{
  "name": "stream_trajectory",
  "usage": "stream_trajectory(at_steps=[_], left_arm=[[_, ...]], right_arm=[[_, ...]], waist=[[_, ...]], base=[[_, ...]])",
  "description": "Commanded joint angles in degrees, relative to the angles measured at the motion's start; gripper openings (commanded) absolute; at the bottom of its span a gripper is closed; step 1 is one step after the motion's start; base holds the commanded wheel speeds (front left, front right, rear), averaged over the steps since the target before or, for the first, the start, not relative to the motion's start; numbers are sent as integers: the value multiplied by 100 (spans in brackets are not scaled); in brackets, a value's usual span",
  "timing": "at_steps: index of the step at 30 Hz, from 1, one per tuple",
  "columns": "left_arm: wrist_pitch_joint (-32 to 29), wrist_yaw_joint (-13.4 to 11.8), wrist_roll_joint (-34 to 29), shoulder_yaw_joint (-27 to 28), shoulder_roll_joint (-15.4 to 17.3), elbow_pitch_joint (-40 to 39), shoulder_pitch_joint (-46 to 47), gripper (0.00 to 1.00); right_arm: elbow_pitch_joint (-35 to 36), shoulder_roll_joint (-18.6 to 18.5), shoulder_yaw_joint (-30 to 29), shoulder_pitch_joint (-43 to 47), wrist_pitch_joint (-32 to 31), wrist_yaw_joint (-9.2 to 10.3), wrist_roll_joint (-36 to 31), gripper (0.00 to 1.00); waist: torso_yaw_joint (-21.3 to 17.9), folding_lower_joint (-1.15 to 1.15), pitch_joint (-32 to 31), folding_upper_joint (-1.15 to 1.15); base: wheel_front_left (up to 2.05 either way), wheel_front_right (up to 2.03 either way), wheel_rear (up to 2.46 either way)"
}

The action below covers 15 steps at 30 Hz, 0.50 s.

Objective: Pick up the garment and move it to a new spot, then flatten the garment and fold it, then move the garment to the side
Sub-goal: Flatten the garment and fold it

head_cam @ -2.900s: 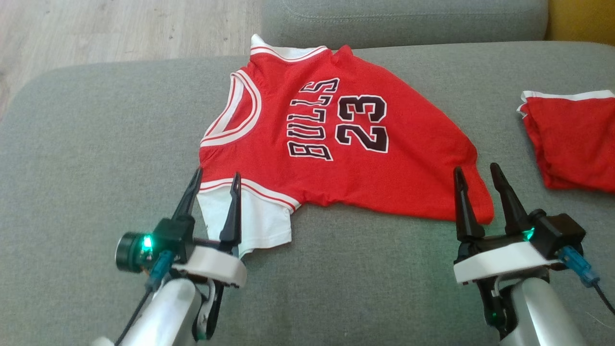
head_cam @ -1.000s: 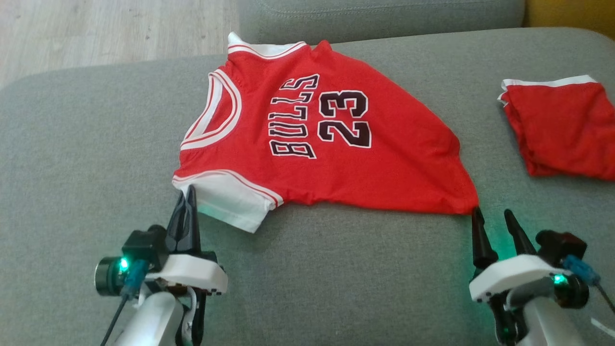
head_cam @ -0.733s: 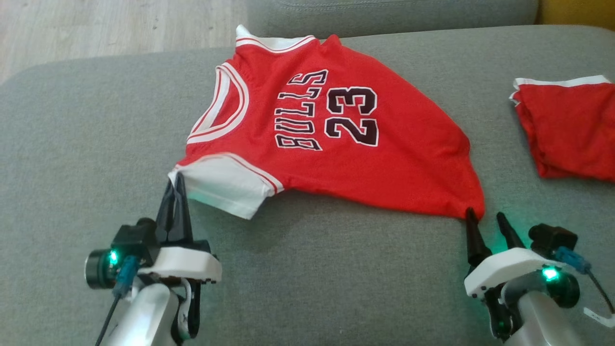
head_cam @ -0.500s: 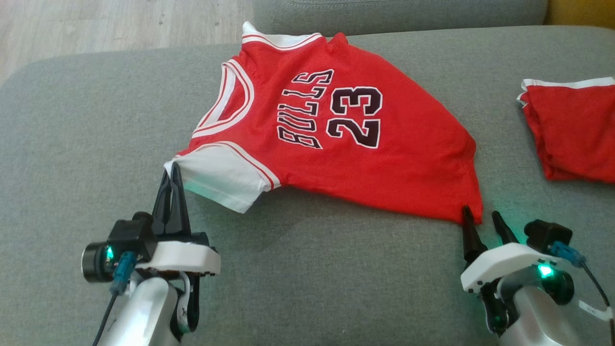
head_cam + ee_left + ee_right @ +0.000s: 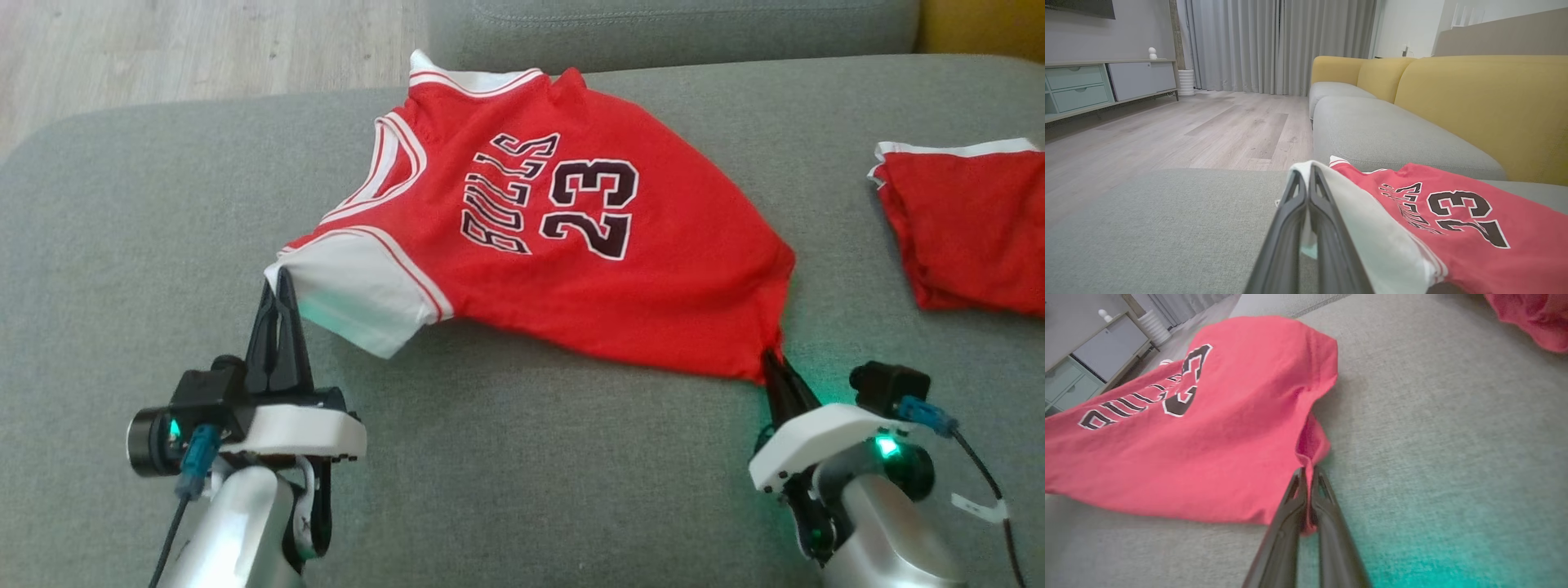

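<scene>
The red jersey (image 5: pixel 588 278) lay spread across the middle of the grey sofa cushion (image 5: pixel 122 245). It bore "BULLS" over "23" in black, white-edged print. The lettering lay sideways, its tops toward the cushion's left edge, so the neck end pointed left and the hem right, with the long axis running from left to right. The left gripper (image 5: pixel 277 282) was pinched shut on the white shoulder panel (image 5: pixel 359 298) at the jersey's near-left corner. The right gripper (image 5: pixel 771 363) was clamped on the near hem corner. A second red garment (image 5: pixel 963 220) lay at the cushion's right edge, well apart.
</scene>
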<state>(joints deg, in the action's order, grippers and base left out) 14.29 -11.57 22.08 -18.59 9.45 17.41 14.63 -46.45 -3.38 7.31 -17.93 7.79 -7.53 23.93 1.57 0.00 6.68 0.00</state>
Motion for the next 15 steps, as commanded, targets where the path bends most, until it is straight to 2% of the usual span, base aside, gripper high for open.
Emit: stream_trajectory(at_steps=[1, 5, 10, 15], left_arm=[[70, 23, -46, 286, 56, -184, 129, 0], [70, 105, 9, 428, 37, -332, 167, 0], [71, 276, 183, 621, 29, -667, 381, 0], [-33, 409, 495, 815, 22, -1241, 849, 0]], right_arm=[[316, 50, 215, -35, 30, 4, 100, 0], [895, 50, 318, -1, 68, 4, 201, 0], [1863, 49, 270, -48, -51, 4, 21, 0], [2976, -166, 241, -277, -349, 4, -129, 0]], waist=[[-40, 0, -55, 0], [-104, 0, -146, 0], [-173, 0, -274, 0], [-201, 0, -406, 0]], base=[[0, 0, 0], [0, 0, 0], [0, 0, 0], [0, 0, 0]])
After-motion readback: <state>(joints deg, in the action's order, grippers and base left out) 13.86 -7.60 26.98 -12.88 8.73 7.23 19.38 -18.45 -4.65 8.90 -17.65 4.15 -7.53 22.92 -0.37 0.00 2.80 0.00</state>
